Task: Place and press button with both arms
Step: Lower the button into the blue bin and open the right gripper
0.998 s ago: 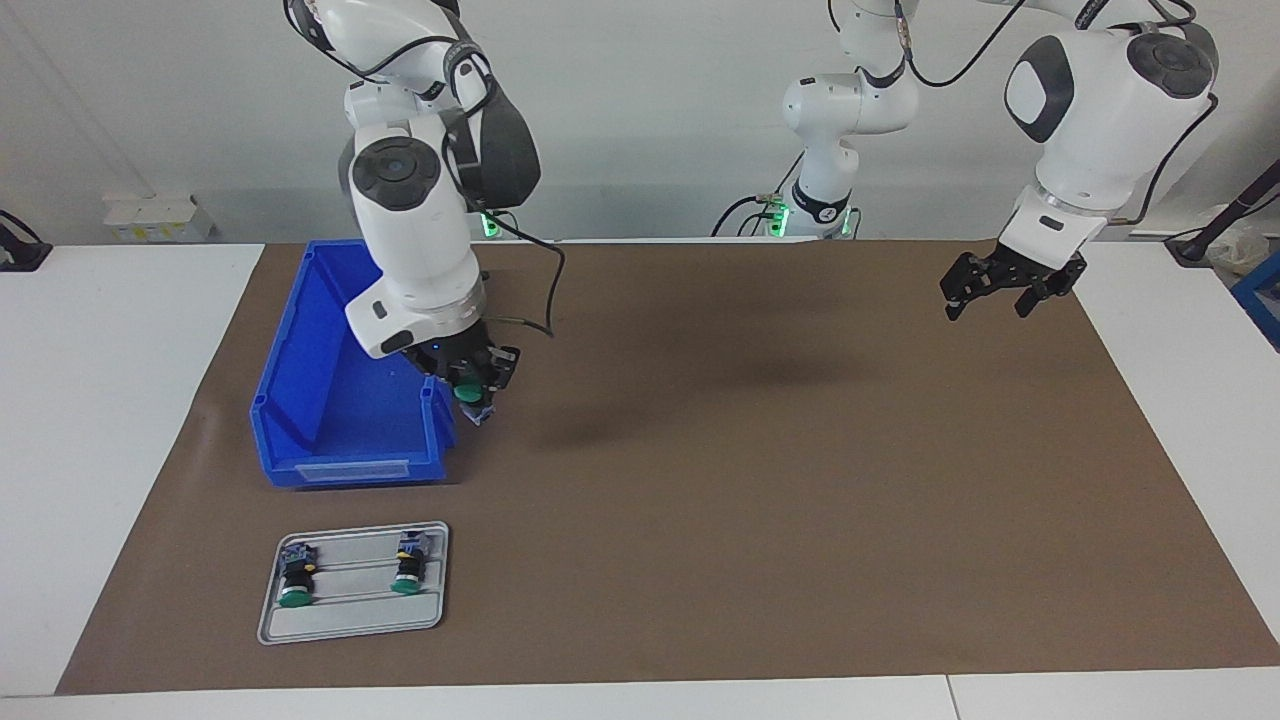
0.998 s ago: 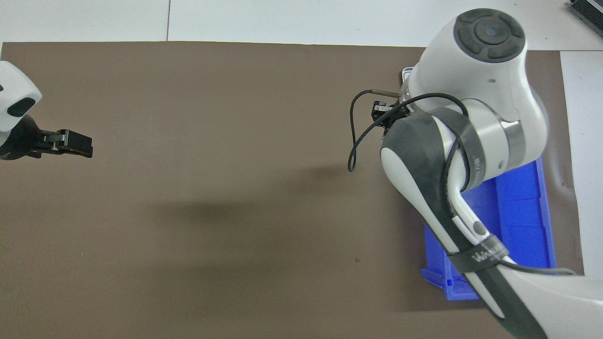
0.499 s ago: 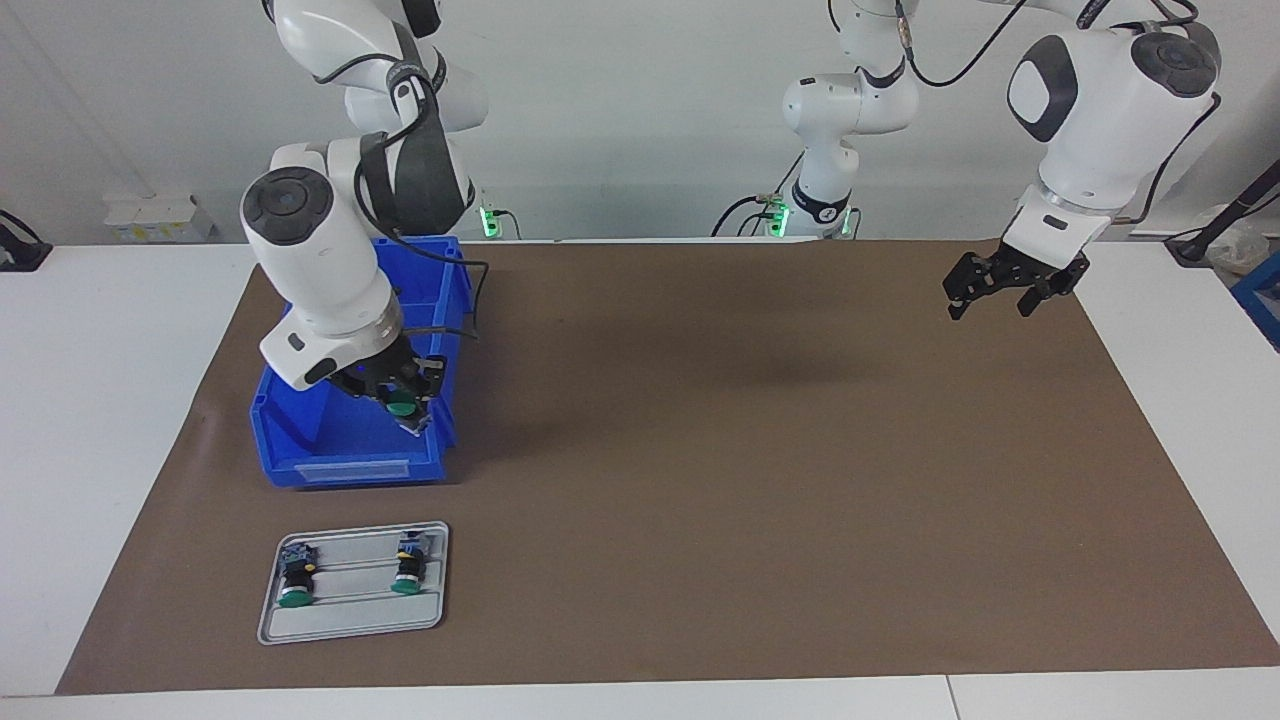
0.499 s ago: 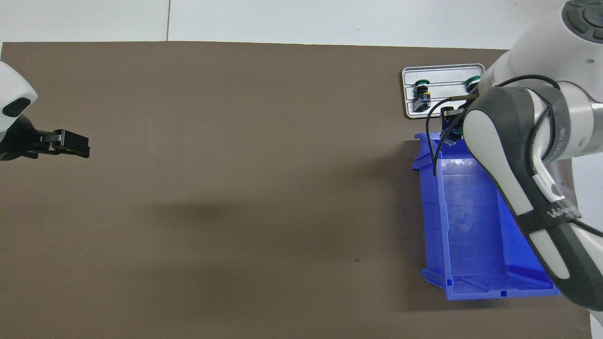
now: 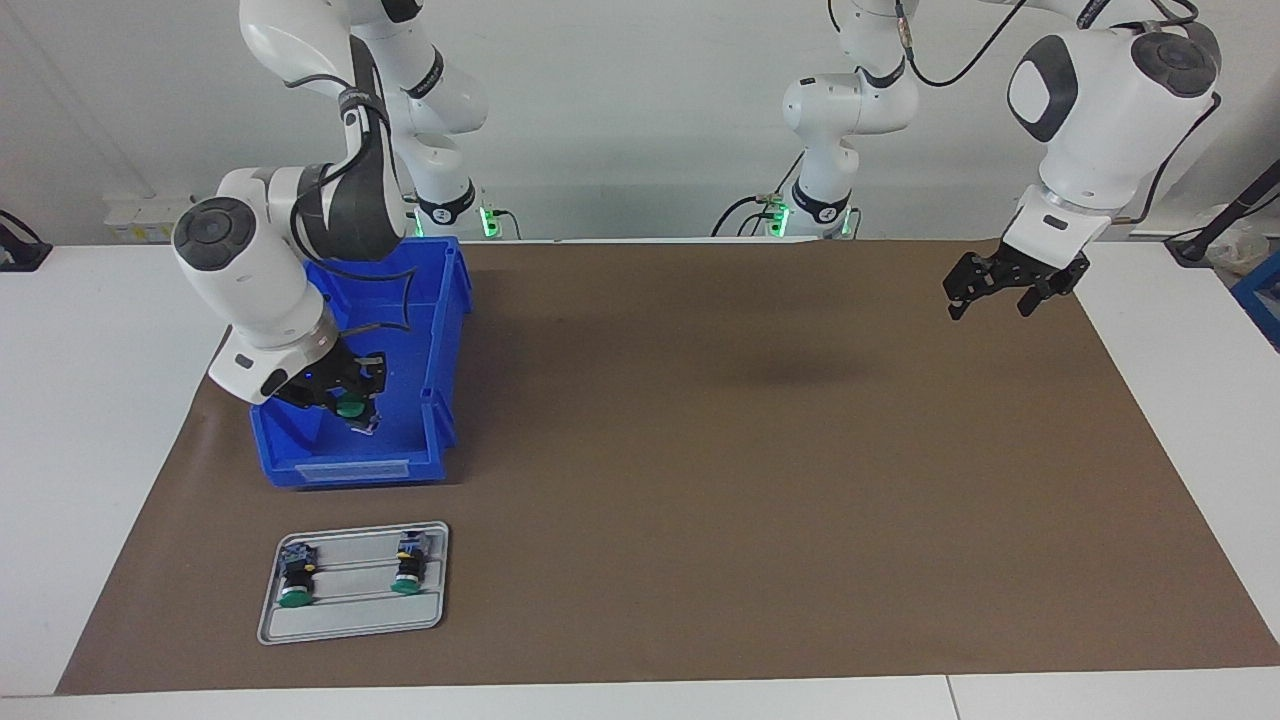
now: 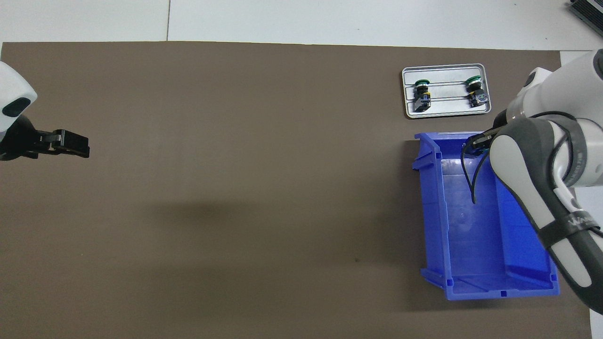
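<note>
1. Button [image 5: 350, 408], green cap showing, pinched in right gripper [image 5: 345, 405], held in the air over the blue bin [image 5: 440, 330] at the right arm's end of the table.
2. Grey tray [image 5: 350, 625], farther from robots than the bin, holds two more buttons [image 5: 293, 578].
3. Left gripper [image 5: 1005, 290] waits above the brown mat [image 5: 750, 480], fingers spread, holding nothing.

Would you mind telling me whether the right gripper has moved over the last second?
Yes. The right gripper, jaws shut on the button, has swung from beside the blue bin to over its inside, toward the right arm's end of the table.
</note>
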Motion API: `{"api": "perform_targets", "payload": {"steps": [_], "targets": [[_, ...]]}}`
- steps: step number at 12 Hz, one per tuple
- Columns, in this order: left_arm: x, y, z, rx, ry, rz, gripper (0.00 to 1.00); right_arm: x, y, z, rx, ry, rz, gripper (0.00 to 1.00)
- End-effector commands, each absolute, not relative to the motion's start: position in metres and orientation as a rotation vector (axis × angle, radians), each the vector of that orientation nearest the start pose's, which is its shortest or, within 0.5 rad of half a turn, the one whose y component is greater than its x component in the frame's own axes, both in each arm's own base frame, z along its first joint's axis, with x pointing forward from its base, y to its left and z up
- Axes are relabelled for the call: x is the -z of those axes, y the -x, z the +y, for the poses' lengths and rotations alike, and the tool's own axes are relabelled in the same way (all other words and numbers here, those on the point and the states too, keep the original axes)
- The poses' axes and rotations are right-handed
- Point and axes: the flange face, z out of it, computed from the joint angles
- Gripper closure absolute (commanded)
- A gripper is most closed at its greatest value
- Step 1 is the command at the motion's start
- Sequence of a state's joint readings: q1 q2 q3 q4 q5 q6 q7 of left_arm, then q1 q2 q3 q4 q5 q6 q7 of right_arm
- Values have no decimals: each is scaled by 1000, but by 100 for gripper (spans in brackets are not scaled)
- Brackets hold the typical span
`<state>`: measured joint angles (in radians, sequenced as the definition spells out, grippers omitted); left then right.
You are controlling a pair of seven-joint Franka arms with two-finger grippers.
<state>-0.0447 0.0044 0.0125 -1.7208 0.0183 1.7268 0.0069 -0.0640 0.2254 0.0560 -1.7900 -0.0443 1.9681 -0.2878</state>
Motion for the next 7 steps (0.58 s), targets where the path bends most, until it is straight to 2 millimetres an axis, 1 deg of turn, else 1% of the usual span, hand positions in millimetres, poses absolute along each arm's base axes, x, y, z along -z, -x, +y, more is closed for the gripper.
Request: {"api": "perform_targets", "payload": {"steps": [1,4,5,6,7], "targets": [[-566,-556,-15,10,3131,46,0,-398,-588,-19,-73,3081,-605,100],[-566,-556,-15,10,3131,46,0,-367,-579,-19,-25,3065,-699,100],[-566,-556,-15,10,3131,46,0,-362,-577,-19,-16,3065,-705,100],[-566,-556,-15,10,3131,46,0,-363,-577,-19,-9,3067,-705,81],[-567,-556,-14,12,3131,44,0,-364,-579,-19,-4,3068,-703,46]]}}
